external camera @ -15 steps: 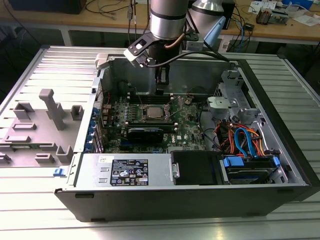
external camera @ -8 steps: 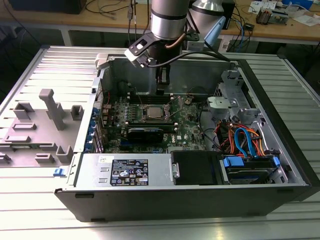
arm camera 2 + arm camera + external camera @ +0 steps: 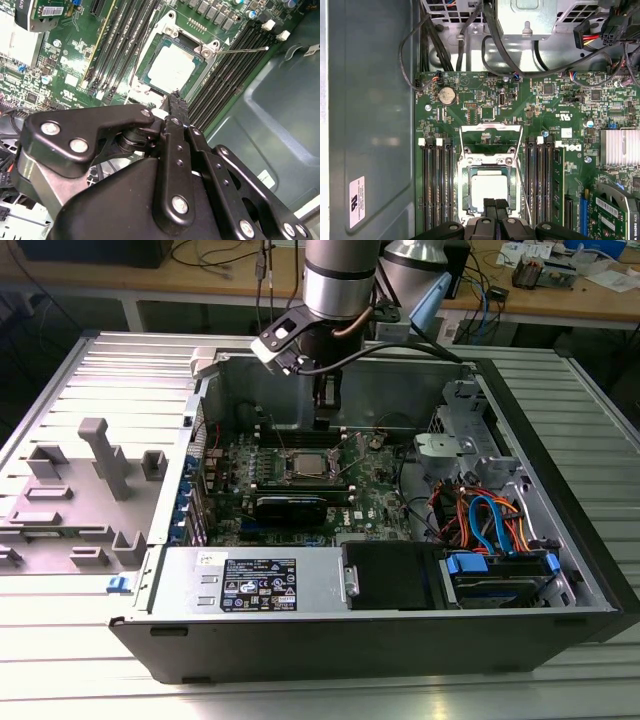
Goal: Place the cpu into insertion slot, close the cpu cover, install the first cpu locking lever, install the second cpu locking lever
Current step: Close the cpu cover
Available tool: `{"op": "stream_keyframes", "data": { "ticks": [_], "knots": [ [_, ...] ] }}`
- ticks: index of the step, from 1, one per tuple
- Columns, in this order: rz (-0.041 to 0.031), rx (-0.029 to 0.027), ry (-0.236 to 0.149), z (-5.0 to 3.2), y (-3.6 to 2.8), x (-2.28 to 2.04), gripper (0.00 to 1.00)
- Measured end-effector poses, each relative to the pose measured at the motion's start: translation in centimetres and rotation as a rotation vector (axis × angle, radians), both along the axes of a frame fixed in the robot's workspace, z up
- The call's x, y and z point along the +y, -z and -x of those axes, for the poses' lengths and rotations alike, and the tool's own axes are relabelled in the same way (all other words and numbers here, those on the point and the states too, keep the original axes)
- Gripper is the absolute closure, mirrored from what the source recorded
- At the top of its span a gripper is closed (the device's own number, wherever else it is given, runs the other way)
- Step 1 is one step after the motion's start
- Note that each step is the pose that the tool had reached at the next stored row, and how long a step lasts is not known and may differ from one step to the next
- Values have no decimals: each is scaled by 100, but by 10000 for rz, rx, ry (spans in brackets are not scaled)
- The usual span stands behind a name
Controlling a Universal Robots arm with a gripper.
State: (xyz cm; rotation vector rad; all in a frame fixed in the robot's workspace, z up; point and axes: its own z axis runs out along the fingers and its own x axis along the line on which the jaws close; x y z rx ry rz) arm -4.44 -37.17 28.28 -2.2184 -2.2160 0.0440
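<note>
The cpu (image 3: 490,187) shows its silvery top and lies in the insertion slot (image 3: 466,192) on the green motherboard; both wrist views show it (image 3: 172,67). The cpu cover (image 3: 490,130), a silver frame with a square window, is swung back from the slot and stands open. A thin wire locking lever (image 3: 242,49) sticks out past the slot's corner and runs along its side (image 3: 521,185). My gripper (image 3: 495,202) hovers just above the near edge of the cpu, shut, with nothing between its fingers. In the exterior view it (image 3: 325,410) hangs inside the open computer case above the slot (image 3: 303,466).
Long black memory slots (image 3: 437,185) flank the slot on both sides. A round coin battery (image 3: 447,95), a finned heat sink (image 3: 620,147) and cable bundles (image 3: 490,520) lie nearby. The case's metal wall (image 3: 370,125) rises beside the board. A grey fixture (image 3: 100,460) stands at the exterior view's left.
</note>
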Motion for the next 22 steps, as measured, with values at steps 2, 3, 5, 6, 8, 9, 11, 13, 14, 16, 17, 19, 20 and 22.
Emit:
{"op": "stream_keyframes", "data": {
  "ticks": [2,3,5,6,8,9,11,13,14,16,17,19,20,22],
  "knots": [
    [-1,0,0,-7,0,0,89],
    [-1,0,0,-12,0,0,89],
    [-2,0,1,-19,1,0,89],
    [-2,0,0,-21,1,0,89],
    [-3,0,0,-27,1,0,89],
    [-4,0,1,-29,1,0,89],
    [-5,0,0,-34,1,0,89],
    [-7,0,0,-38,1,0,89],
    [-7,0,0,-40,1,0,89],
    [-10,0,-1,-48,1,0,89],
    [-11,0,0,-50,1,0,89],
    [-11,0,2,-52,1,0,89],
    [-11,0,0,-55,2,0,89],
    [-11,0,0,-59,2,0,89]
  ]
}}
